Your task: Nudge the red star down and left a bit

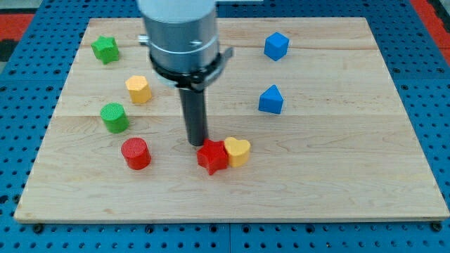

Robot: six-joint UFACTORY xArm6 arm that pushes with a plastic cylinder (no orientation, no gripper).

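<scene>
Handless, my tip [196,144] touches the red star's [212,156] upper-left edge, yellow heart [238,151] pressed against its right.

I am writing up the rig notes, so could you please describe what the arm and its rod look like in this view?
A wide silver-grey metal cylinder fills the view's top, ringed below by a black clamp collar. From it hangs a straight dark rod, ending in my tip. No cables or markings show.

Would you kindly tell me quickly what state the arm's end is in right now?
No hand: only a rod, holding nothing.
My tip is down on the board, at the upper left edge of the red star, which touches the yellow heart.
</scene>
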